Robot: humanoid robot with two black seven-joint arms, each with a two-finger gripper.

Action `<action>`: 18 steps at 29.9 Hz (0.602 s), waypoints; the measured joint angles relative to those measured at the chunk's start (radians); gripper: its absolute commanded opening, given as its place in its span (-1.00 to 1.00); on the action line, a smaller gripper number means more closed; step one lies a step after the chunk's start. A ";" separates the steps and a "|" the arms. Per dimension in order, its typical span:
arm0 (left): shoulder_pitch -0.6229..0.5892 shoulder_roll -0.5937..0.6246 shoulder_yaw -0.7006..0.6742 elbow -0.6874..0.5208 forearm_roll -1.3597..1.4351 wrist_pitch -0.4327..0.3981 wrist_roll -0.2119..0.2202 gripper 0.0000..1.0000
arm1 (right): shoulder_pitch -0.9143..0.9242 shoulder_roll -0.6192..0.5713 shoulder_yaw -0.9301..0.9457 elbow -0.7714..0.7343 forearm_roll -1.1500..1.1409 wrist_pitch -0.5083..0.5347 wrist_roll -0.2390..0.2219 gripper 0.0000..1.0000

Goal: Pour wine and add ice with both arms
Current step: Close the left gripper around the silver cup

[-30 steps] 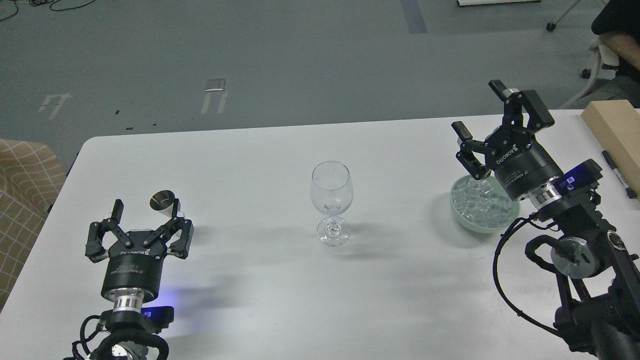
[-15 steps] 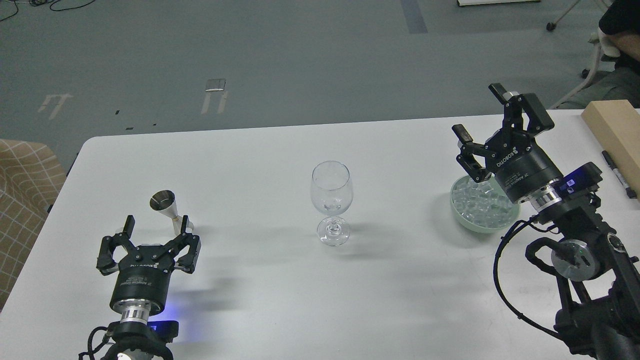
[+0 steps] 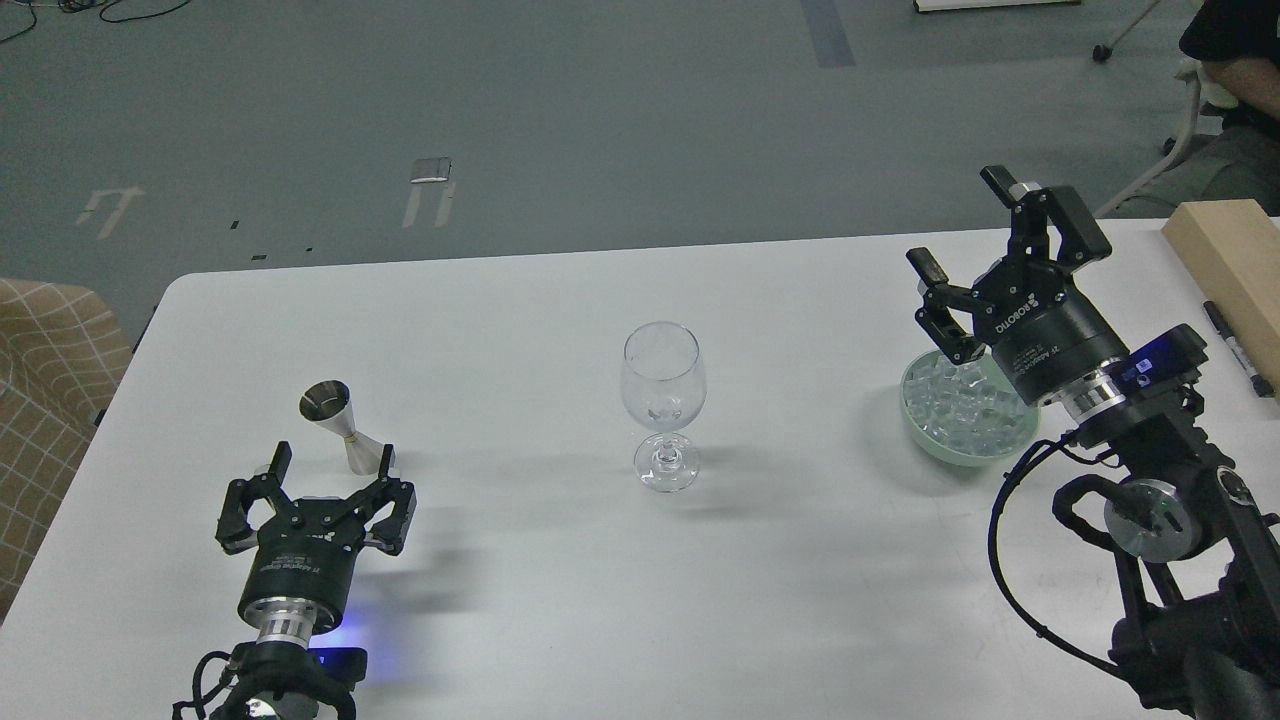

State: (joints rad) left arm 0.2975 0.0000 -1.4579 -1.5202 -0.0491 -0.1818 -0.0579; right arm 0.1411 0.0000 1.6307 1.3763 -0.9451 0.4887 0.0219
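- Left tool [image 3: 330,462]: fingers spread, grasping nothing, near the desk's [image 3: 520,300] front-left corner, just in front of the steel jigger [image 3: 340,412].
- Right tool [image 3: 968,225]: fingers spread, empty, raised by the right edge over the green bowl [image 3: 925,437].
- Ice [image 3: 962,408] fills that bowl.
- Wine glass [image 3: 662,400] stands upright mid-desk.

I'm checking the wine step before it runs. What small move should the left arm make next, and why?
Probably ease the left tool forward around the steel jigger. Its fingers are spread and empty, the jigger stands upright just beyond them, and the wine glass looks free of wine. The right tool hangs open over the ice.
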 measured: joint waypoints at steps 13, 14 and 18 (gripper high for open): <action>-0.059 0.000 -0.030 0.039 -0.011 0.051 0.021 0.98 | 0.000 0.000 0.006 0.000 -0.001 0.000 0.000 1.00; -0.060 0.000 -0.034 0.043 -0.011 0.051 0.021 0.98 | 0.000 0.000 0.006 0.000 -0.001 0.000 0.000 1.00; -0.062 0.000 -0.044 0.060 -0.012 0.047 0.021 0.98 | 0.000 0.000 0.006 0.000 0.000 0.000 0.000 1.00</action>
State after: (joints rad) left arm 0.2356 0.0000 -1.5018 -1.4599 -0.0613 -0.1348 -0.0368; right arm 0.1411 0.0000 1.6367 1.3760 -0.9453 0.4887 0.0215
